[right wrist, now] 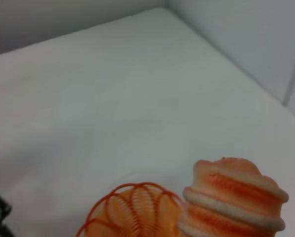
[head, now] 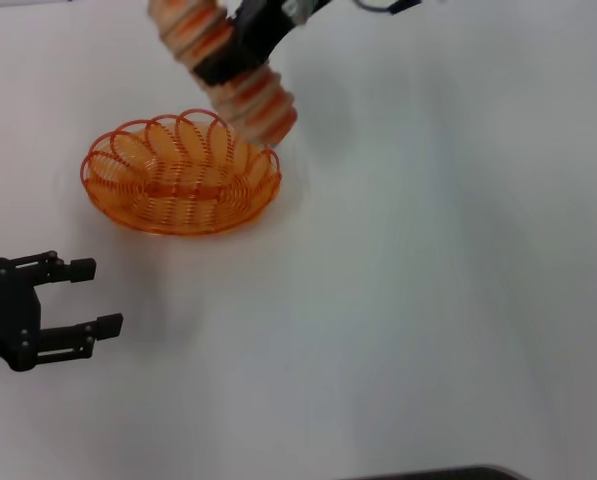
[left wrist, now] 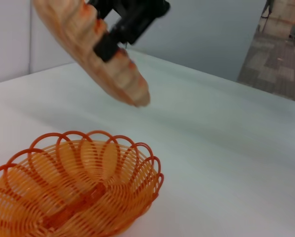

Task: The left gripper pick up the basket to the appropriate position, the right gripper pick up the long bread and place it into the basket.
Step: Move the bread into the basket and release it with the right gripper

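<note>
Lower the long bread (head: 228,75), pinched crosswise by the right gripper (head: 240,45), lengthwise into the basket (head: 181,175) near the table's (head: 428,300) far-left part; keep left gripper (head: 83,297) spread, clear.

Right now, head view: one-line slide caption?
Right gripper holds the long bread tilted above the far rim of the basket; left gripper open above the white table.
</note>
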You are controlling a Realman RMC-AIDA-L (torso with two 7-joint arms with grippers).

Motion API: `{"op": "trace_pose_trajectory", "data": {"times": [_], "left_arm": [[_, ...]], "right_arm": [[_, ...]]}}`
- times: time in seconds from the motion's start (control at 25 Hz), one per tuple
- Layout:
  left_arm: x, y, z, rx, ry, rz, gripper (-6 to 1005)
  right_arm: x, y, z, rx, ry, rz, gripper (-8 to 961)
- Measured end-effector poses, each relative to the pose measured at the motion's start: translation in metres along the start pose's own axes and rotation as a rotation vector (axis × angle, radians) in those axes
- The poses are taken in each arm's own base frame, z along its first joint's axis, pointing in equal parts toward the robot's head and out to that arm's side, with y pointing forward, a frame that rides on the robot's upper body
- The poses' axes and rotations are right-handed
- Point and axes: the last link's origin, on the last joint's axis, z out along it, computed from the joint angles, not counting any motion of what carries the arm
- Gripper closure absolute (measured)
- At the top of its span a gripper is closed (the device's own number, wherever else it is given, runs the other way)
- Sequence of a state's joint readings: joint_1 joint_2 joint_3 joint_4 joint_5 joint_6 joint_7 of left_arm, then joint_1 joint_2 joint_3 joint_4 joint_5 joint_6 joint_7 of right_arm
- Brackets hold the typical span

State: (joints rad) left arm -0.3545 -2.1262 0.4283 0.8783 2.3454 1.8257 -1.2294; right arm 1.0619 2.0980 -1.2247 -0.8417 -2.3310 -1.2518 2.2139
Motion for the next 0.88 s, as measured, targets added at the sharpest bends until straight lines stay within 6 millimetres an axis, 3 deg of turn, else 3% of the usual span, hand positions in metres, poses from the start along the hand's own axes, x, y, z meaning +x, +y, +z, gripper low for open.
{"op": "trace_pose_trajectory", "data": {"times": [0.36, 0.88], "left_arm": [[0.003, -0.003, 0.005, 0.003, 0.008, 0.003, 232], [0.010, -0.008, 0.008, 0.013, 0.023, 0.005, 232]], "right_arm": [[0.005, 0.030, 0.035, -0.006, 0.113, -0.250, 410], [0.002, 0.034, 0.037, -0.018, 0.111, -0.311, 501]]}}
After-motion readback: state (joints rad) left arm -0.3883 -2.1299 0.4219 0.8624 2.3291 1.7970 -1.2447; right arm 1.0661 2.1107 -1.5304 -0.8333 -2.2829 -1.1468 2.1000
